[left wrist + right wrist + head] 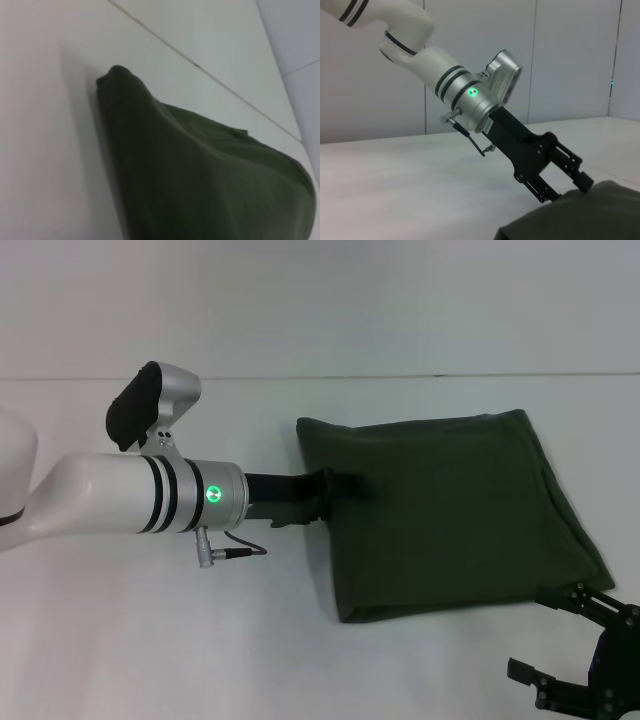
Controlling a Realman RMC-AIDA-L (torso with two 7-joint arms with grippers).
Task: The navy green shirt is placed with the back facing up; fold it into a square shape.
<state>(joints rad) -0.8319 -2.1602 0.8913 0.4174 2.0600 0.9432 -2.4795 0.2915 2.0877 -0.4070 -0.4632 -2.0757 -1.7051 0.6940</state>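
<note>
A plain white table fills the scene, with pale grey panelled walls behind it. No brand, label or writing can be read anywhere. The green shirt lies on the table's right half, folded into a rough rectangle. The left gripper reaches in from the left and meets the shirt's left edge, its fingers spread on either side of the cloth. The right gripper hovers just off the shirt's near right corner, its 2 fingers spread wide and holding nothing.

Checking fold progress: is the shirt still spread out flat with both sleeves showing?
No: the navy green shirt lies folded into a rough square.
</note>
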